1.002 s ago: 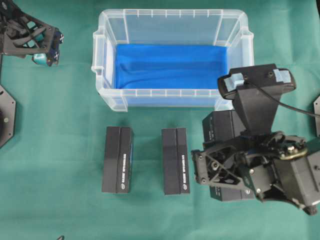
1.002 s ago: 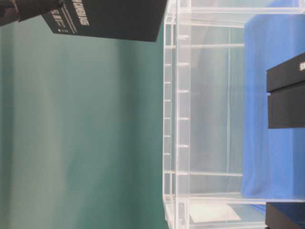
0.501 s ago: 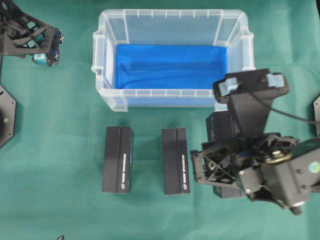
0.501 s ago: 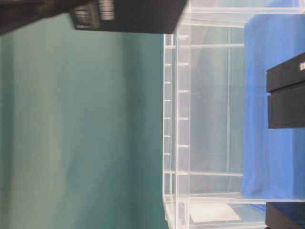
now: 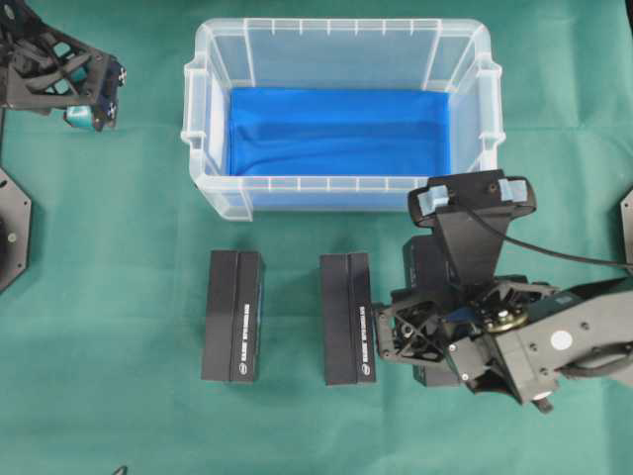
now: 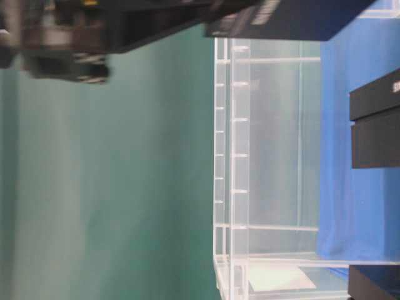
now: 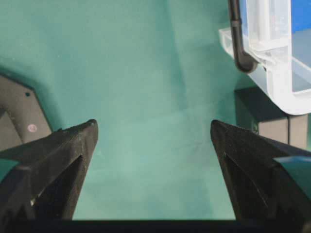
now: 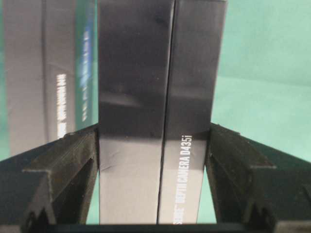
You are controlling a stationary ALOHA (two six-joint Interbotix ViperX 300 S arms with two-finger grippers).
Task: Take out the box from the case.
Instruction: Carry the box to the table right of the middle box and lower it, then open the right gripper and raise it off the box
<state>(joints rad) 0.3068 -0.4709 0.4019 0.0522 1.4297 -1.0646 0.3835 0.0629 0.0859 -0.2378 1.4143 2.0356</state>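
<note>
At about four o'clock on the green bench [image 5: 119,416], the right claw [image 5: 413,336] is clenched on a slim black cardboard box [image 8: 160,111], outside the translucent plastic case with blue lining [image 5: 341,45]. Setting it down looks like what remains. Two similar black boxes [image 5: 233,315] lie just beside at seven o'clock, crowding its landing. Over at ten o'clock, the left claw [image 7: 153,145] is released, holding nothing.
</note>
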